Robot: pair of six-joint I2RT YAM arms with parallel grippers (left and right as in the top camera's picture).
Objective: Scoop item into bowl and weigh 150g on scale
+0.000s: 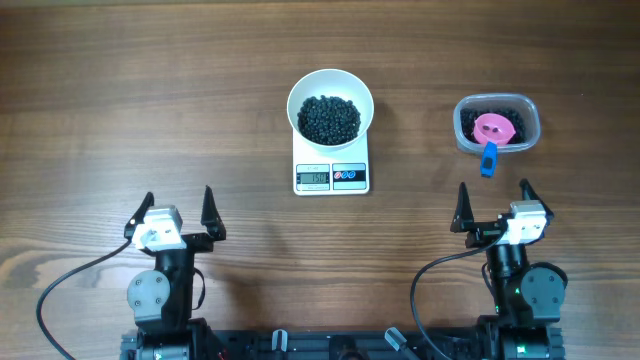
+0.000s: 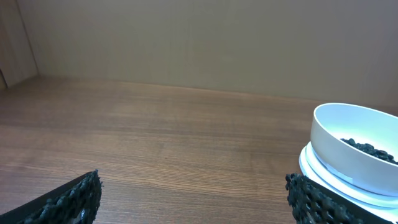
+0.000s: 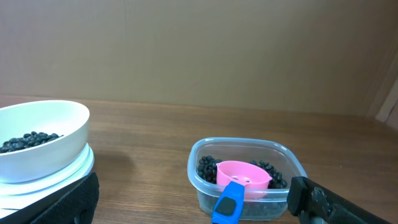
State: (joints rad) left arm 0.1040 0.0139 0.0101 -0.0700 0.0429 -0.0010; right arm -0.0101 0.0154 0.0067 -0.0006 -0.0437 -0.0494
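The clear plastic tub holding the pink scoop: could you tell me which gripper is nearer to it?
Right. The right gripper sits open directly in front of the tub; the left gripper is far off, past the scale.

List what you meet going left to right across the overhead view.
left end effector → white bowl → clear plastic tub

Bean-filled white bowl (image 1: 330, 95) atop scale (image 1: 331, 172)
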